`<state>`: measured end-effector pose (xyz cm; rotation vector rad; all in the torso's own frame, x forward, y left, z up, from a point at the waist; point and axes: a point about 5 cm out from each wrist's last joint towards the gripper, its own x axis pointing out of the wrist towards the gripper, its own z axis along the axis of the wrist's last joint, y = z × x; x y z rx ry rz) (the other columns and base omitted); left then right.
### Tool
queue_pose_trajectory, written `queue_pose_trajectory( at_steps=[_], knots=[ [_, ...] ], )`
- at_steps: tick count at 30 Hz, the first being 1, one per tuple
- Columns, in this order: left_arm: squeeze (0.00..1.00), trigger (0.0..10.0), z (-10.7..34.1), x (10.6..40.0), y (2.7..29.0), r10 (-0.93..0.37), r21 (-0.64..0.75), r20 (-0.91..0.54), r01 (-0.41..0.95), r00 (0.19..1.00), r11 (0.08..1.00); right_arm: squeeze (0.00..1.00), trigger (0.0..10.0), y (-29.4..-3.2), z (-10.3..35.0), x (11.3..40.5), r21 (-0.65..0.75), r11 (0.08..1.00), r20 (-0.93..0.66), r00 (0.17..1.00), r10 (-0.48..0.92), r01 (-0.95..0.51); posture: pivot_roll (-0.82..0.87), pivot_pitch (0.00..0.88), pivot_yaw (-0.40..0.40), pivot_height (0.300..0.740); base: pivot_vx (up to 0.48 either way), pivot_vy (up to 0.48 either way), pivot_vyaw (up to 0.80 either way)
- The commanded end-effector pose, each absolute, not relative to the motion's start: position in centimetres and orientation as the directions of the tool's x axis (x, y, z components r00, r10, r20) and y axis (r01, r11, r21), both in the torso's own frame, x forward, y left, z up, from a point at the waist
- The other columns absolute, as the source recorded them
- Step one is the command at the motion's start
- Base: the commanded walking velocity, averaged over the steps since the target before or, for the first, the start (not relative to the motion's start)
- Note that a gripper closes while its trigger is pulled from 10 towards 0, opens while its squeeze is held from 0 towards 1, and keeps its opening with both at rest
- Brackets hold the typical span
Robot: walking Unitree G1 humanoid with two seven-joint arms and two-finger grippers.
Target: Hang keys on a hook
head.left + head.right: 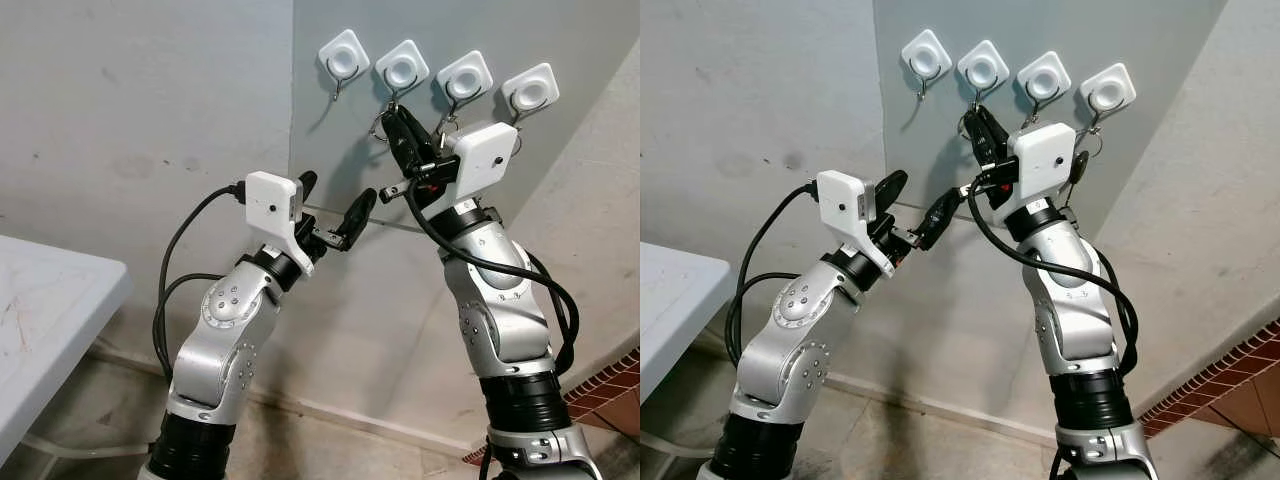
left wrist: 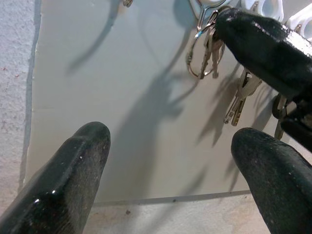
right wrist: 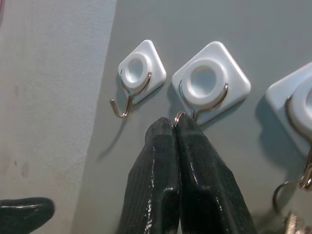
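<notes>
Four white hooks sit in a row on a grey wall panel [image 1: 330, 130]. My right gripper [image 3: 175, 124] is raised to the second hook [image 3: 209, 80] and is shut on the key ring [image 3: 178, 116], whose wire touches that hook's wire. The keys [image 2: 204, 48] dangle below it against the panel. The first hook [image 3: 136, 78] is bare. Lower and to the left, my left gripper [image 1: 335, 200] points at the panel, open, with nothing between its fingers [image 2: 68, 180].
The third hook [image 1: 465, 77] and fourth hook [image 1: 530, 90] each carry other keys [image 2: 239, 102]. A white table [image 1: 50, 300] stands at the left. Red brick flooring [image 1: 610, 390] shows at the lower right, under the angled wall.
</notes>
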<state>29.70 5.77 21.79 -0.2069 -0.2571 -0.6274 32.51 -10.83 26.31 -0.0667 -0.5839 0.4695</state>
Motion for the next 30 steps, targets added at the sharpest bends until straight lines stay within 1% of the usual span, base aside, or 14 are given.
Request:
queue_pose_trajectory(
  at_steps=[1, 8, 18, 23, 30],
  knots=[
    [0.00, 10.0, 22.09, 29.40, 5.66, -0.552, -0.125, 0.308, 0.608, 0.775, 0.784, 0.00, 10.0, -11.30, 27.02, 32.83, -0.198, 0.904, 0.534, 0.731, 0.424, -0.380, -0.01, 0.070, -0.058, 0.740, 0.000, 0.000, 0.00],
    [0.00, 10.0, 22.05, 29.23, 5.64, -0.550, -0.136, 0.305, 0.607, 0.778, 0.783, 0.00, 10.0, -11.65, 27.44, 33.06, -0.191, 0.918, 0.550, 0.736, 0.394, -0.348, -0.01, 0.073, -0.059, 0.740, 0.000, 0.000, 0.00],
    [0.00, 10.0, 22.06, 29.21, 5.70, -0.544, -0.145, 0.303, 0.602, 0.782, 0.785, 0.00, 10.0, -11.17, 27.39, 32.89, -0.287, 0.878, 0.503, 0.720, 0.479, -0.384, -0.01, 0.069, -0.062, 0.740, 0.000, 0.000, 0.00],
    [0.00, 10.0, 22.05, 29.19, 5.64, -0.544, -0.150, 0.303, 0.603, 0.782, 0.783, 0.00, 10.0, -10.92, 27.08, 32.65, -0.309, 0.863, 0.484, 0.716, 0.504, -0.399, -0.01, 0.068, -0.063, 0.740, 0.000, 0.000, 0.00],
    [0.00, 10.0, 22.05, 29.20, 5.59, -0.543, -0.158, 0.303, 0.603, 0.783, 0.782, 0.00, 10.0, -10.90, 26.77, 32.47, -0.304, 0.860, 0.475, 0.718, 0.509, -0.409, -0.01, 0.068, -0.062, 0.740, 0.000, 0.000, 0.00]
  ],
)
